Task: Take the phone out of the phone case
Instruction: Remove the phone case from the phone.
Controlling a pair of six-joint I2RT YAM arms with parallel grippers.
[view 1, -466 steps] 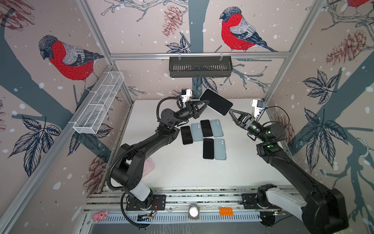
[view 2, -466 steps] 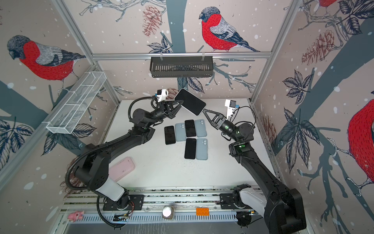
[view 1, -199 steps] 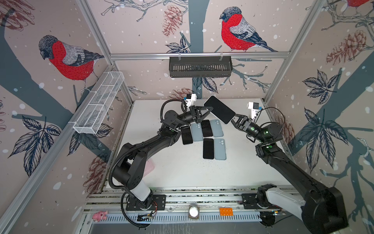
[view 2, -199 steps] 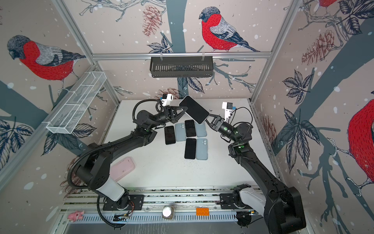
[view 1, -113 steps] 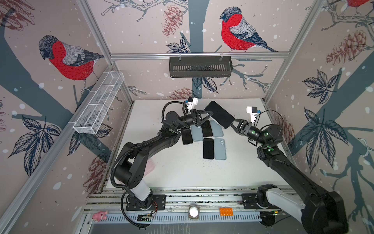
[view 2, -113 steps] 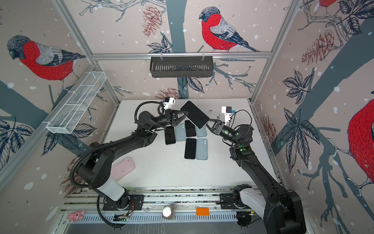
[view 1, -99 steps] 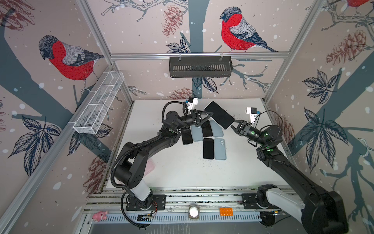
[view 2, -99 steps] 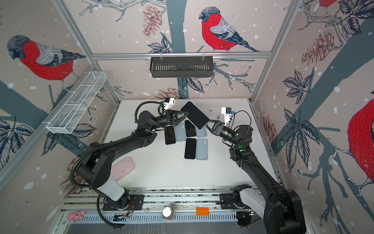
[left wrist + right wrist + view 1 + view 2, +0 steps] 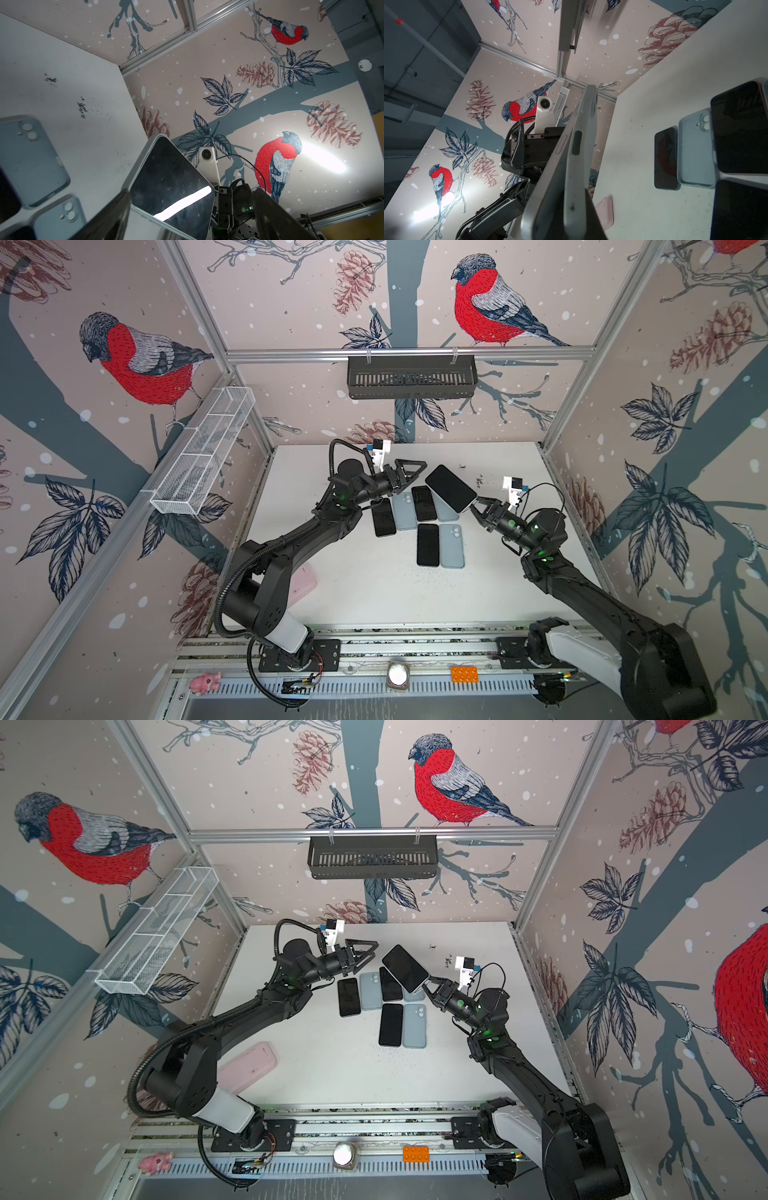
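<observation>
The phone point(image 9: 450, 488) point(image 9: 404, 968) hangs tilted in the air above the counter point(image 9: 374, 593), dark screen up. The right end effector point(image 9: 477, 507) point(image 9: 428, 984) is pinching its near corner. The left end effector point(image 9: 415, 479) point(image 9: 370, 957) is spread wide just beside the far end, and in both top views it seems clear of the phone.

In the left wrist view the phone point(image 9: 170, 182) shows between the two spread fingers point(image 9: 110, 218), which are blurred and cut off by the picture's edge. In the right wrist view the phone point(image 9: 571, 155) is seen edge-on and covers most of the fingers pinching it. There is a pale rim round the screen. I cannot tell whether it is a case or the phone's own frame.

Below, on the counter, lie dark phones point(image 9: 428, 545) and grey-blue cases point(image 9: 452, 546) side by side. One of the cases point(image 9: 446, 510) is half covered by the raised phone. A pink case point(image 9: 249, 1067) lies near the left arm's base. It is plain in one top view and partly behind the arm in a top view point(image 9: 305, 587).
</observation>
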